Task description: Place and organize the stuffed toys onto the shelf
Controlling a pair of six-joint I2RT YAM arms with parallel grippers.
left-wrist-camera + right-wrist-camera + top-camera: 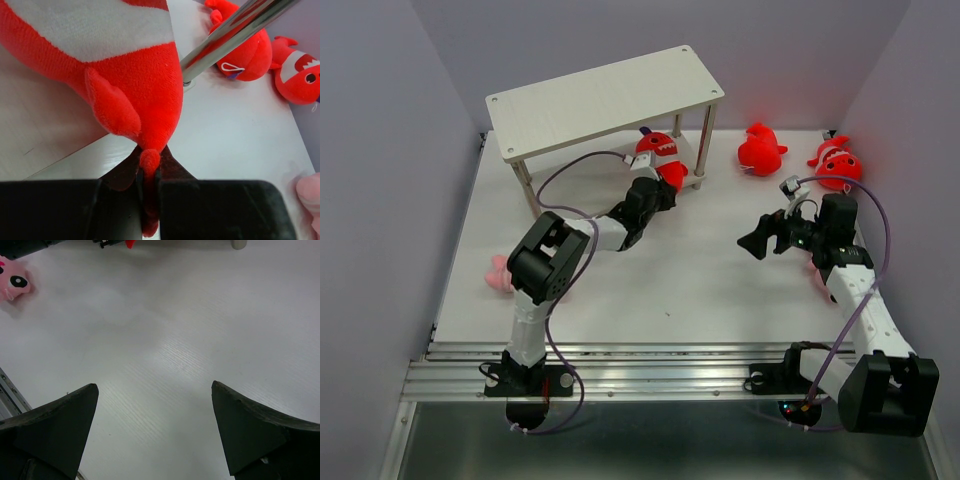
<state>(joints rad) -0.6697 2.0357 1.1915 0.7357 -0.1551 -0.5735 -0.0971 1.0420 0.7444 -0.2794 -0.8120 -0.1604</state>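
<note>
Currently the bright red plush shark (660,152) sits under the top board of the white two-tier shelf (605,100), at its right end. The left claw (149,172) is closed on its tail. Right of the shelf, a second red plush shark (761,150) lies on the white surface (670,290). The right claw (757,242) stands wide open and empty.

Can't see much of 1 pink toy (500,276), the left arm (550,262) sits right over it, and the right arm (850,285) covers nearly all of the other pink toy (816,280). The left wrist view crops the red shark (125,65) at the top edge, with its tail tip buried in the left gripper (149,167).
</note>
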